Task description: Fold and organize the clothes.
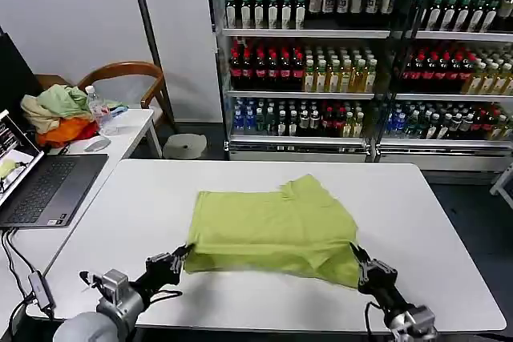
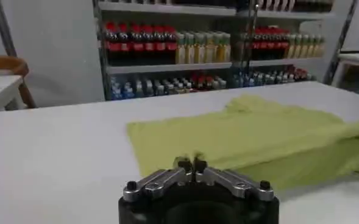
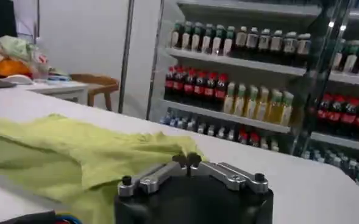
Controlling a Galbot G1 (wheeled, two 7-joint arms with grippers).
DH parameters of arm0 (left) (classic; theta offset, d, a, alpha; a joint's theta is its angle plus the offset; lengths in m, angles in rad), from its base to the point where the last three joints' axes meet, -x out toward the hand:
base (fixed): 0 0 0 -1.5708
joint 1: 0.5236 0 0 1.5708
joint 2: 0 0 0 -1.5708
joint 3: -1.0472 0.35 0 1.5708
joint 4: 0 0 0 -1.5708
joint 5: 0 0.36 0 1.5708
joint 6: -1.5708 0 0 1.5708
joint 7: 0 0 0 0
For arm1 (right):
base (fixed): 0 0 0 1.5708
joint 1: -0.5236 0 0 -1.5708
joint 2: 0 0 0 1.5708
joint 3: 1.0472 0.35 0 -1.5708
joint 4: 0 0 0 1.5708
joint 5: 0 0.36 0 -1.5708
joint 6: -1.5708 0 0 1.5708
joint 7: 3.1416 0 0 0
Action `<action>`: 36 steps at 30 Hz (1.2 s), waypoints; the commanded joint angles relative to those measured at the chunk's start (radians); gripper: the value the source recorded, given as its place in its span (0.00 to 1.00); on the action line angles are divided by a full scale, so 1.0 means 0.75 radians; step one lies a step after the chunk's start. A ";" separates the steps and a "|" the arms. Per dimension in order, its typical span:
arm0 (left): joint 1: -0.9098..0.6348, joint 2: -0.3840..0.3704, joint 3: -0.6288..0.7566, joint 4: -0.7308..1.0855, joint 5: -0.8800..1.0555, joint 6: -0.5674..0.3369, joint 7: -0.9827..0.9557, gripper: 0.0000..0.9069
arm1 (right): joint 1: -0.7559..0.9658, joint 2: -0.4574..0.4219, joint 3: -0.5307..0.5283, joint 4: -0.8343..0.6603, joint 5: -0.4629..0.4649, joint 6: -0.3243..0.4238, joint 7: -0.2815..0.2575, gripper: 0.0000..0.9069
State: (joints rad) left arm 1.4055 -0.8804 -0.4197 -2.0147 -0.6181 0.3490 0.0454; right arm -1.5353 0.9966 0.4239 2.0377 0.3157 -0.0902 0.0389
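**Grippers clamped on both near corners of tee**

Left gripper (image 1: 183, 252) pinches the near-left corner of 1 lime T-shirt (image 1: 272, 226); right gripper (image 1: 357, 258) pinches the near-right corner, fingers closed on cloth. 2 grippers, 1 shirt. Shirt lies partly folded mid white table (image 1: 417, 222), stretched btwn them. Laptop (image 1: 44, 190) sits well off to the left.
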 commanded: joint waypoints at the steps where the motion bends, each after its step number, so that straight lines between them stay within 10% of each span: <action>1: -0.105 0.004 0.042 0.147 -0.020 -0.020 0.021 0.04 | 0.132 -0.008 -0.114 -0.100 -0.006 -0.042 0.005 0.00; 27: -0.250 -0.018 0.144 0.310 0.047 -0.064 0.056 0.06 | 0.347 0.004 -0.182 -0.253 0.079 -0.123 0.028 0.00; 28: -0.251 -0.018 0.144 0.309 0.047 -0.065 0.056 0.11 | 0.354 0.004 -0.184 -0.258 0.078 -0.129 0.025 0.00; 29: -0.252 -0.018 0.145 0.309 0.047 -0.069 0.058 0.47 | 0.362 0.005 -0.190 -0.263 0.075 -0.141 0.025 0.00; 30: -0.255 -0.018 0.146 0.309 0.048 -0.072 0.059 1.00 | 0.369 0.006 -0.195 -0.266 0.073 -0.154 0.027 0.78; 31: -0.256 -0.018 0.146 0.309 0.049 -0.071 0.059 1.00 | 0.378 0.007 -0.201 -0.272 0.073 -0.162 0.030 1.00; 36: -0.272 -0.016 0.154 0.324 0.078 -0.063 0.051 1.00 | 0.459 0.022 -0.226 -0.331 0.137 -0.231 0.119 1.00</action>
State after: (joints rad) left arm 1.2102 -0.8932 -0.3096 -1.7823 -0.5730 0.3002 0.0850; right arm -1.2616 1.0110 0.2736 1.8310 0.3719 -0.2085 0.0802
